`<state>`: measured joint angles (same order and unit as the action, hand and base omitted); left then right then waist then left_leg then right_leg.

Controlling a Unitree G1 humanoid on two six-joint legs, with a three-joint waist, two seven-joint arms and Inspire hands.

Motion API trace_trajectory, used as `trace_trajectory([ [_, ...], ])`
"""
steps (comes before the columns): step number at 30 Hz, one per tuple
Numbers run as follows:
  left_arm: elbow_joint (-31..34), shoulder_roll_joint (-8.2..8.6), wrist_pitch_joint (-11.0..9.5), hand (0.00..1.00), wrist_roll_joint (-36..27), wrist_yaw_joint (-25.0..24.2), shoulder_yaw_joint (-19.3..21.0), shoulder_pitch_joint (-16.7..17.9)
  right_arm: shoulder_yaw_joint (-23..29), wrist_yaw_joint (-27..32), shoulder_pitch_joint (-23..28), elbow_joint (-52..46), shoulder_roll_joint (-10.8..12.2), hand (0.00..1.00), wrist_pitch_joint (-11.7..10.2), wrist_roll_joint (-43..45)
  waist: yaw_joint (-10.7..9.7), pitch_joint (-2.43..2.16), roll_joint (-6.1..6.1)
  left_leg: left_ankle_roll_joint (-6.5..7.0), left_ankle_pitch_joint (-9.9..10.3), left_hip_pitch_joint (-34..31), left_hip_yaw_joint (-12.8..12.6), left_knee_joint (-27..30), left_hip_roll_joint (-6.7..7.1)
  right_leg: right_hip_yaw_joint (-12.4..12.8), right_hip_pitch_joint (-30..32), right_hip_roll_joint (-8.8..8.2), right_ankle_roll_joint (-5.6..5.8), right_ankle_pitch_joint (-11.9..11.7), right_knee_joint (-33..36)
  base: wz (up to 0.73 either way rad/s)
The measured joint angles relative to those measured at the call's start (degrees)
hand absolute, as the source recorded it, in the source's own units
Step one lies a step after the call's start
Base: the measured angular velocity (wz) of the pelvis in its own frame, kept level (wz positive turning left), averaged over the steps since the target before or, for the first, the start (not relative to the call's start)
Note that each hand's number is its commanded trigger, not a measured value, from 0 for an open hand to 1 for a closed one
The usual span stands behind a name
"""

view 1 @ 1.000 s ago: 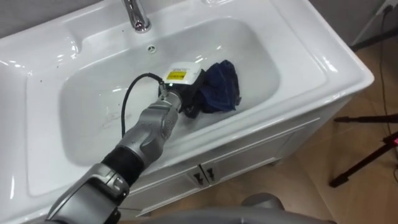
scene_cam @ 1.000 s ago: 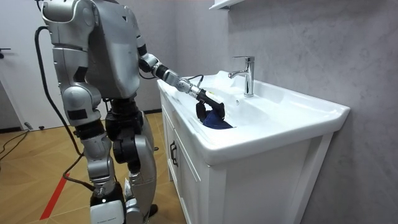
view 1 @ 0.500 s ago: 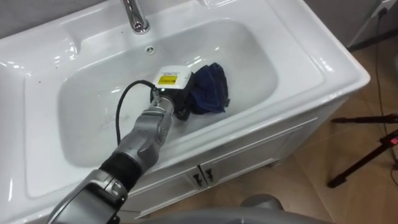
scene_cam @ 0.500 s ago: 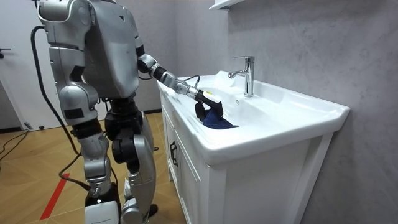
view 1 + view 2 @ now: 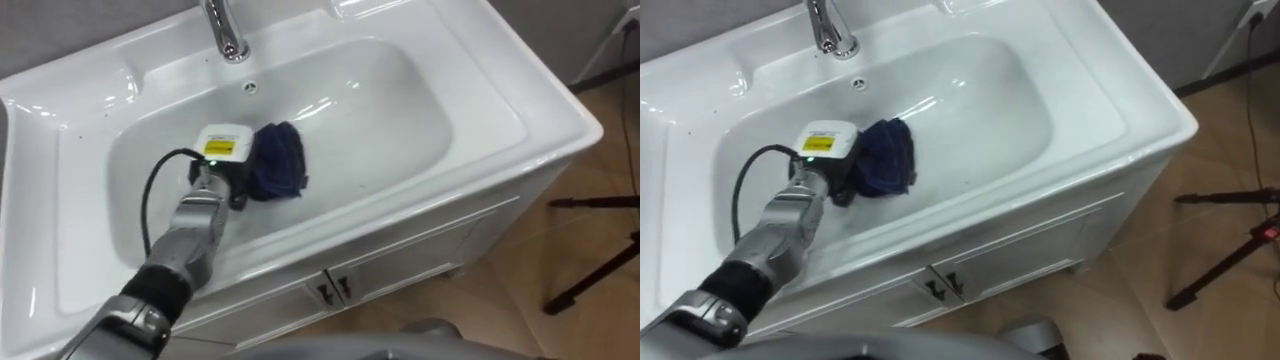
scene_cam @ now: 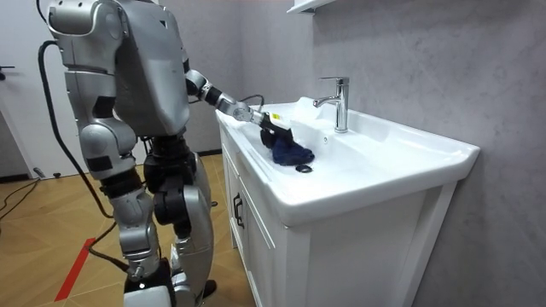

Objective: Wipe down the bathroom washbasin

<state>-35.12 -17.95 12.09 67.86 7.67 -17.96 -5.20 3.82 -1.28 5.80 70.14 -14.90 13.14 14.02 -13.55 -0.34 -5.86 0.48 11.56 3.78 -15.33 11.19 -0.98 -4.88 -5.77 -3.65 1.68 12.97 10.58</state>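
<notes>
A white basin (image 5: 390,110) is set in a vanity top, with a chrome faucet (image 5: 228,30) at its back rim. A crumpled dark blue cloth (image 5: 277,170) lies on the bowl's floor, left of centre. My left hand (image 5: 218,182) reaches in from the lower left and is shut on the cloth's left side, its dark fingers curled into the fabric. In the room view I stand at the vanity's front, and the left hand (image 6: 270,128) holds the cloth (image 6: 293,153) down in the bowl.
A small overflow hole (image 5: 251,88) sits below the faucet. Under the basin is a white cabinet (image 5: 340,285) with two door handles. Dark tripod legs (image 5: 600,265) stand on the wooden floor to the right. A grey wall rises behind the vanity.
My left hand has dragged the cloth leftward across the bowl's floor, from right of centre to left of centre. The eye view has shifted slightly as well.
</notes>
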Motion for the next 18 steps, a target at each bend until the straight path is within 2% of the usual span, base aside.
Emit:
trace_trajectory([
  [1, 0.3, -1.42, 0.0, 1.0, 1.8, 1.1, 0.7, 0.8, 0.0, 0.1, 0.0, -0.1, -0.5, 0.0, -0.1, 0.1, 0.9, -0.22, -0.34, -0.01, 0.0, -0.1, 0.1, 0.1, -0.02, -0.1, 0.0, -0.01, -0.03, 0.0, 0.0, 0.0],
  [4, 1.3, -2.69, 0.0, 1.0, 4.9, 2.5, 0.8, 2.4, 0.4, 0.4, -0.1, -0.2, -1.5, 0.0, -0.6, 1.1, 1.7, -0.57, -0.86, -0.02, 0.0, 0.0, 0.1, 0.2, -0.02, -0.1, 0.0, -0.02, -0.08, -0.1, 0.0, -0.01],
  [6, 2.2, -2.87, 0.0, 1.0, 6.5, 3.8, 1.2, 4.0, 2.4, 1.1, 0.1, -1.7, -1.6, 0.0, -1.3, 2.3, 1.8, -0.67, -0.98, -0.09, -0.1, 0.1, 0.1, 0.3, -0.17, 0.0, 0.0, 0.09, -0.27, -0.2, 0.0, -0.1],
  [12, 3.5, -3.05, 0.0, 1.0, 6.4, 8.1, 2.9, 7.2, 4.4, 2.5, 1.4, -3.1, -2.5, 0.0, -1.0, 3.6, 3.4, -0.88, -1.66, -0.38, -0.2, 0.4, 0.4, 0.1, -0.38, 0.2, -0.1, 0.35, -0.56, -0.3, 0.0, -0.07],
  [18, 5.2, -3.05, 0.0, 1.0, 6.5, 10.1, 3.8, 8.3, 5.1, 3.1, 0.9, -3.2, -3.0, 0.0, -1.6, 4.6, 6.1, -1.04, -2.18, -0.55, -0.4, 0.6, 0.9, 0.1, -0.49, 0.0, 0.0, 0.36, -0.83, -0.1, 0.0, -0.01],
])
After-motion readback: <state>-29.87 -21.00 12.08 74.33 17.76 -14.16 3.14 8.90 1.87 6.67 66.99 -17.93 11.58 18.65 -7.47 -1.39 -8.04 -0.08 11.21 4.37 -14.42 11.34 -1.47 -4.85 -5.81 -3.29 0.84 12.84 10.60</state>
